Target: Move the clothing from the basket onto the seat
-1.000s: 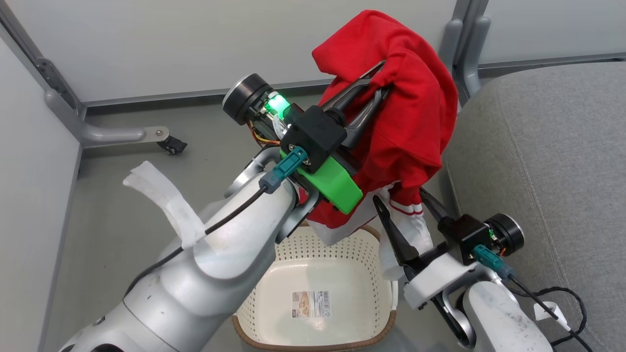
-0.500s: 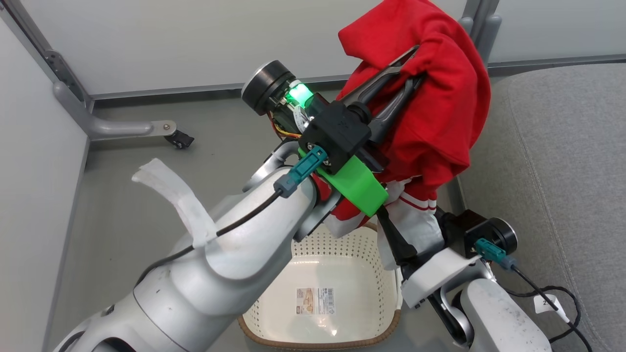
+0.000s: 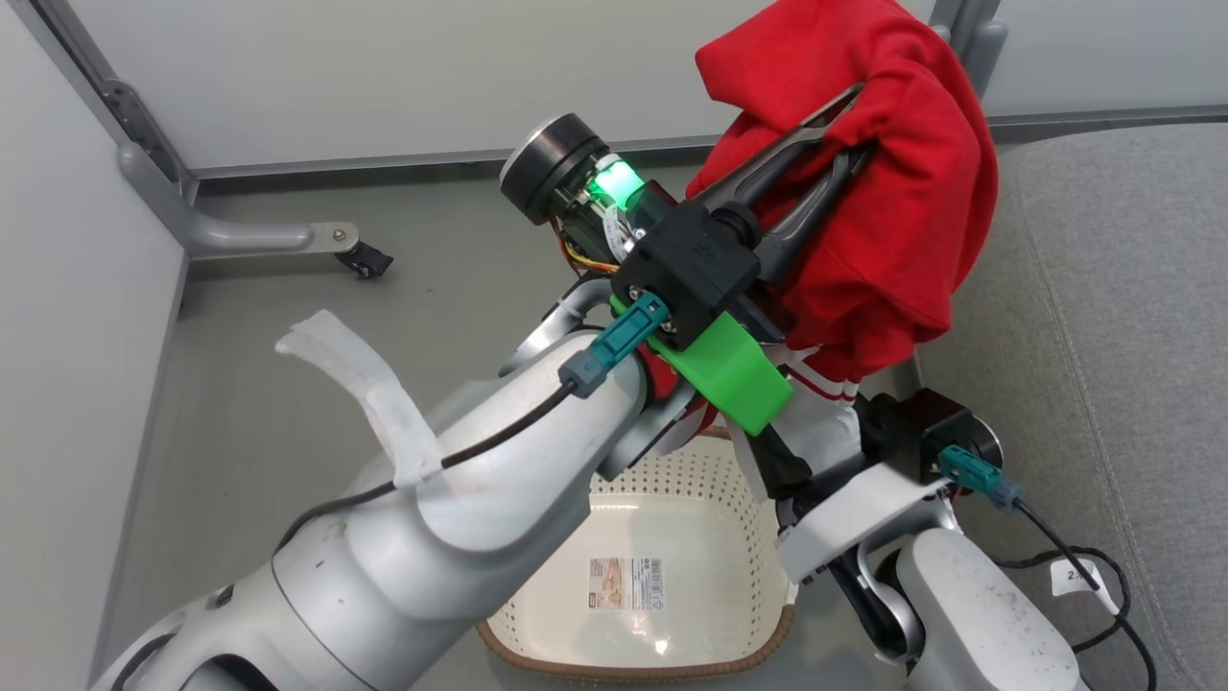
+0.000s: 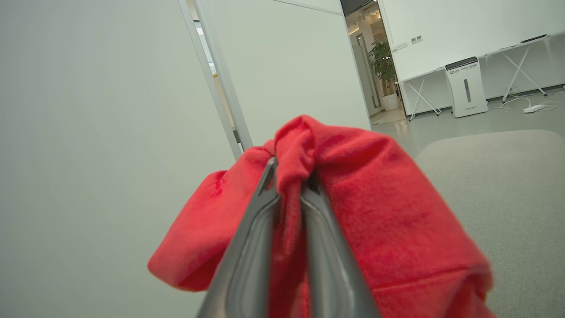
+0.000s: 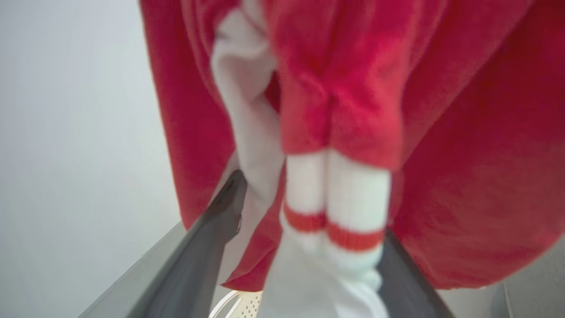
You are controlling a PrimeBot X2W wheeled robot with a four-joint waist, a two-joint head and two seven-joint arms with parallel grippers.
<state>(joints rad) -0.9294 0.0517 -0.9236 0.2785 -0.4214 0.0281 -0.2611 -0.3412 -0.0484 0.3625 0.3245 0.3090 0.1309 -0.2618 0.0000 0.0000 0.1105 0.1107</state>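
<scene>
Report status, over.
Left jaws shut on jersey, lifted above basket. Right jaws open, white cuff hanging between them. Seat alongside, not yet reached.

— Entry 1, head view: placement?
— Mounted high, tilted down; the laundry basket (image 3: pixel 691 470) and sofa cushion (image 3: pixel 1103 288) are overlooked from above.
— Entries 2 and 3, wrist views?
— Left: sighted along the left gripper (image 4: pixel 289 176), close on the red jersey (image 4: pixel 397 212), cushion behind. Right: sighted along the right gripper (image 5: pixel 309 207), jersey blurred by nearness, basket rim at bottom. The jersey is shared by all three.
</scene>
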